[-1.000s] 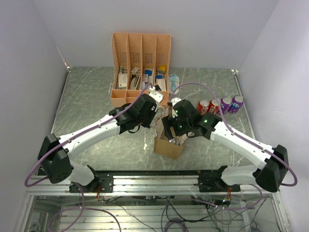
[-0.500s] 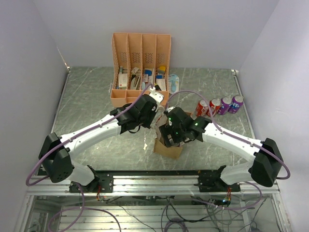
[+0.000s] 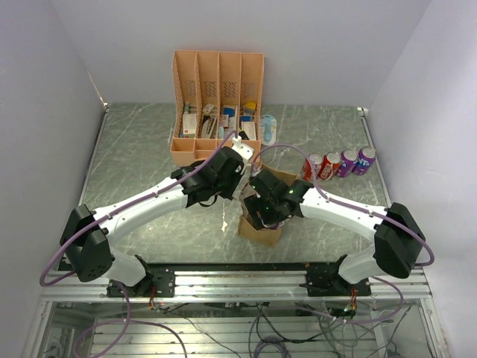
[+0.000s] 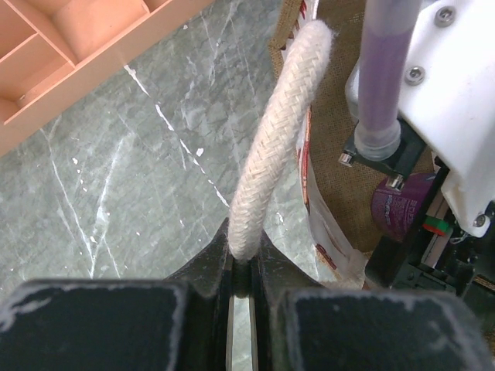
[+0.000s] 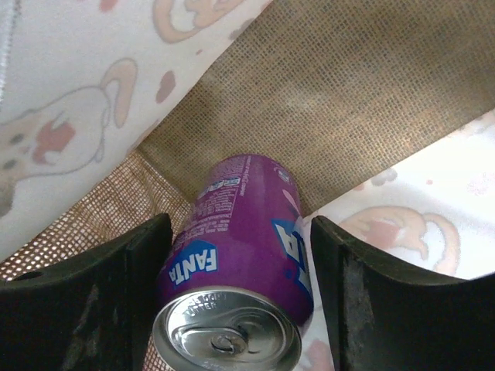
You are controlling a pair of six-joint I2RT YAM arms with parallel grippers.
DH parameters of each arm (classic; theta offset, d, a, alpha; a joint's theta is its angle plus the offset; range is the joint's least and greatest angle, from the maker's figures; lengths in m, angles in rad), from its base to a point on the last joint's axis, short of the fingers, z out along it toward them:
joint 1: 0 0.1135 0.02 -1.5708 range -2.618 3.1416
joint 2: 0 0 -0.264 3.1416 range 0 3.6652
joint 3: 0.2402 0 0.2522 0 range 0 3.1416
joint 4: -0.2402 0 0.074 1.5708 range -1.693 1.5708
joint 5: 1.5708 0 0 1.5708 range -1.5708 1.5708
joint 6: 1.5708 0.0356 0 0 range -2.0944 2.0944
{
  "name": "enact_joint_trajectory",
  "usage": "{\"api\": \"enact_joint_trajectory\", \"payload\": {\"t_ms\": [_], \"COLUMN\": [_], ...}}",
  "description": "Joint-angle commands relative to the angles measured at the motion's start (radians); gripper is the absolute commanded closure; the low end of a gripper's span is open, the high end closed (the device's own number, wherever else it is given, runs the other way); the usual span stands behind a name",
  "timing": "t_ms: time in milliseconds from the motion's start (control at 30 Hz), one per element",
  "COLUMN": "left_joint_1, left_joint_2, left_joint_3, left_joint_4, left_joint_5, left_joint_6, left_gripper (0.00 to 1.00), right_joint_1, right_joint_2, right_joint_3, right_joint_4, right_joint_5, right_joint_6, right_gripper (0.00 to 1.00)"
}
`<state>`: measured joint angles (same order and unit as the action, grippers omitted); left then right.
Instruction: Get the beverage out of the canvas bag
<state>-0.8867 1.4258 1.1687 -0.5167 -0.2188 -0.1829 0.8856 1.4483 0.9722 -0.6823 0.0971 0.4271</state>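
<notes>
Inside the bag (image 5: 348, 93), the right gripper (image 5: 241, 224) stands open, its jaws straddling the purple can (image 5: 232, 270), which lies tilted against the bag wall. Beside the bag's rim, the left gripper (image 4: 244, 267) clamps its rope handle (image 4: 271, 154).

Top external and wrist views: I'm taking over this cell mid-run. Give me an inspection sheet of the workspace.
Surface: grey marbled table.
Job's things: canvas bag stands near the front; purple Fanta can inside it.
Clutter: pink desk organizer at the back; four drink cans in a row, right.
Grippers: left gripper shut on the bag's rope handle; right gripper inside the bag, fingers either side of the can, contact unclear.
Cables: purple cables loop along both arms.
Surroundings: plain white walls.
</notes>
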Motion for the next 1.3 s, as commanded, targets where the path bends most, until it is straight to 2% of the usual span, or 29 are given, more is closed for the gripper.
{"api": "enact_joint_trajectory", "payload": {"t_ms": [0, 100, 267, 300, 400, 600, 833, 1267], "left_joint_1": [-0.002, -0.003, -0.002, -0.002, -0.003, -0.004, -0.004, -0.006], "left_joint_2": [0.014, 0.014, 0.016, 0.015, 0.016, 0.018, 0.016, 0.012], "left_joint_3": [0.021, 0.022, 0.022, 0.022, 0.022, 0.022, 0.023, 0.025], "left_joint_4": [-0.012, -0.011, -0.012, -0.012, -0.013, -0.014, -0.014, -0.014], "left_joint_5": [-0.017, -0.015, -0.014, -0.016, -0.017, -0.019, -0.020, -0.017], "left_joint_6": [0.011, 0.010, 0.010, 0.010, 0.010, 0.010, 0.011, 0.013], "left_gripper": [0.93, 0.93, 0.93, 0.93, 0.93, 0.93, 0.93, 0.93], "right_joint_1": [0.014, 0.014, 0.015, 0.015, 0.015, 0.013, -0.028, -0.214], "right_joint_2": [0.025, 0.021, -0.008, -0.017, -0.042, -0.084, -0.102, -0.189], "right_joint_3": [-0.029, -0.027, -0.006, -0.001, 0.017, 0.059, 0.068, 0.041], "right_joint_4": [-0.125, -0.128, -0.130, -0.128, -0.124, -0.078, -0.005, 0.115], "right_joint_5": [0.012, 0.010, 0.004, 0.006, 0.021, 0.061, 0.033, -0.249], "right_joint_6": [-0.005, 0.001, 0.003, 0.003, 0.012, 0.032, 0.053, 0.061], "right_gripper": [0.36, 0.51, 0.56, 0.59, 0.76, 0.90, 0.97, 0.99]}}
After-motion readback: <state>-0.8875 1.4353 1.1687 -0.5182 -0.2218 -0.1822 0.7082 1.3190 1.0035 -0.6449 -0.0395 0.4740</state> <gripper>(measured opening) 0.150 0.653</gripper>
